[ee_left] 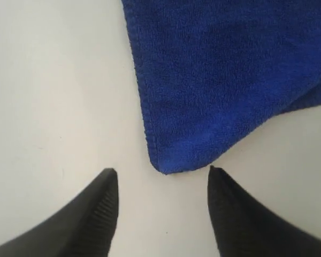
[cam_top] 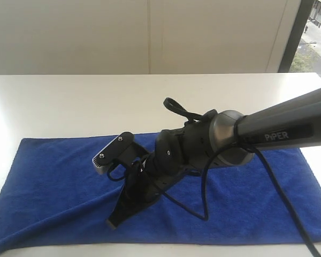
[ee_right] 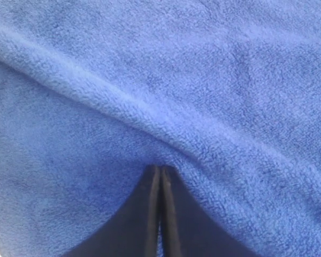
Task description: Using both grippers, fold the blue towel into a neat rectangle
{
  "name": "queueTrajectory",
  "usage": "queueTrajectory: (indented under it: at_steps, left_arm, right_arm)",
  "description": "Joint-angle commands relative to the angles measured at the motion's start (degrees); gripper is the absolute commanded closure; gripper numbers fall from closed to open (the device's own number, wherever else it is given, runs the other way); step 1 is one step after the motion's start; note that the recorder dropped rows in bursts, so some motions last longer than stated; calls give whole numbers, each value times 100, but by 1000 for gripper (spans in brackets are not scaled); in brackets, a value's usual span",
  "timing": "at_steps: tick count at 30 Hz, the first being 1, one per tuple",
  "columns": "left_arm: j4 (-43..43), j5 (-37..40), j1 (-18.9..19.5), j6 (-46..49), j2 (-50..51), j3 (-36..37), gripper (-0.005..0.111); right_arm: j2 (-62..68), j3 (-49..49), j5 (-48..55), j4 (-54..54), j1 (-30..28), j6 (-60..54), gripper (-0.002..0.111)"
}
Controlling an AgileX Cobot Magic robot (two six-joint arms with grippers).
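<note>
The blue towel (cam_top: 53,182) lies spread out, long side across, at the near edge of the white table. My right arm reaches over it from the right. The right gripper (cam_top: 114,221) points down at the towel's near middle. In the right wrist view the right gripper (ee_right: 160,170) is shut, tips against the towel (ee_right: 214,80) just below a raised ridge of cloth, with no cloth visible between the jaws. In the left wrist view the left gripper (ee_left: 163,172) stands open over bare table, and a hemmed corner of the towel (ee_left: 219,80) ends just short of its fingertips. The left arm does not show in the exterior view.
The white table (cam_top: 96,101) stretches beyond the towel to a pale wall at the back. A black cable (cam_top: 203,198) loops down from the right arm onto the cloth. A window strip (cam_top: 315,32) shows at the far right.
</note>
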Motion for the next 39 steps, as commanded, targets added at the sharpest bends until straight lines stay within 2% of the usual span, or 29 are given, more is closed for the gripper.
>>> queueTrajectory:
  at_steps: [1,3,5,8,11,14,19,24,28,33,39]
  left_arm:
    - [8,-126,19,-15,-41,-24,49]
    - [-212,-254,19,-27,-41,-86,53]
    - [-642,-450,19,-27,-41,-235,62]
    - [-1574,-979,19,253,-41,-431,84]
    - [-2356,-1698,8,1415,21,-535,107]
    - [-3199,-2044,8,2408,345,-611,107]
    - [-3765,-2376,8,3321,1537,-940,107]
    - [-3765,-3299,8,3387,2417,-1259,107]
    - [-3765,-3357,8,3387,2870,-1677,107]
    - [-3765,-3334,8,3387,3237,-2105,107]
    - [-3765,-3344,8,3466,3499,-2233,107]
  right_arm:
    - [136,99,389,-91,-18,-56,108]
    - [40,99,323,-119,-18,-97,108]
    - [-139,99,257,-185,-18,-97,108]
    - [-454,99,191,-249,-18,-97,108]
    - [-772,99,203,-337,-18,-97,108]
    - [-1011,99,254,-364,-18,-97,108]
    - [-1264,99,804,-364,-8,6,108]
    - [-1293,224,1395,-391,101,-4,108]
    - [-1293,404,1287,-406,215,-4,108]
    - [-1266,505,642,-344,478,9,108]
    - [-850,494,78,-318,795,18,108]
